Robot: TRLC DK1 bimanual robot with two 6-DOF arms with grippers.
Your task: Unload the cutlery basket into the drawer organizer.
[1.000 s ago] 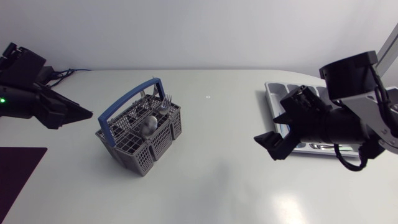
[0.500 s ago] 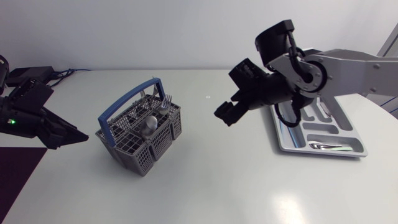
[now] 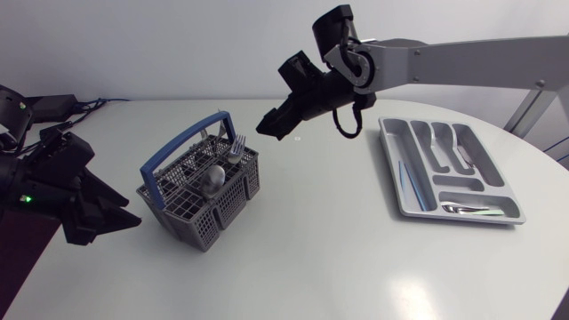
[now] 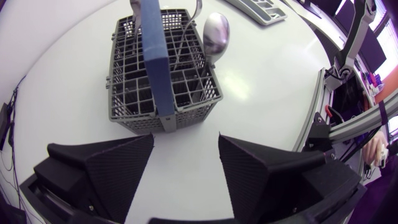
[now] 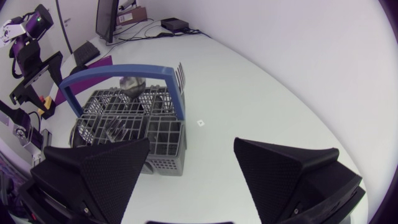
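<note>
Left of the middle of the tabletop (image 3: 311, 258), a grey cutlery basket (image 3: 200, 203) with an upright blue handle (image 3: 185, 142). Inside it, a spoon bowl (image 3: 212, 180) poking up beside the handle and fork tines (image 3: 237, 144) at the far corner. Stems hidden behind the grid walls, other pieces too tangled to count. Well apart at the right, the silver drawer organizer (image 3: 388, 153), flat on the tabletop, with some cutlery (image 3: 462, 209) in its compartments, kinds hard to make out. Well above the tabletop and just off the basket's left side, the left jaws, released, spread wide, nothing between them, pointing at the basket. Above the tabletop behind the basket, near the handle's far end, the right jaws, likewise spread and empty, on the right arm (image 3: 462, 62) stretched in from the right edge. Most of the left arm (image 3: 44, 178) cut off at the picture's edge.
</note>
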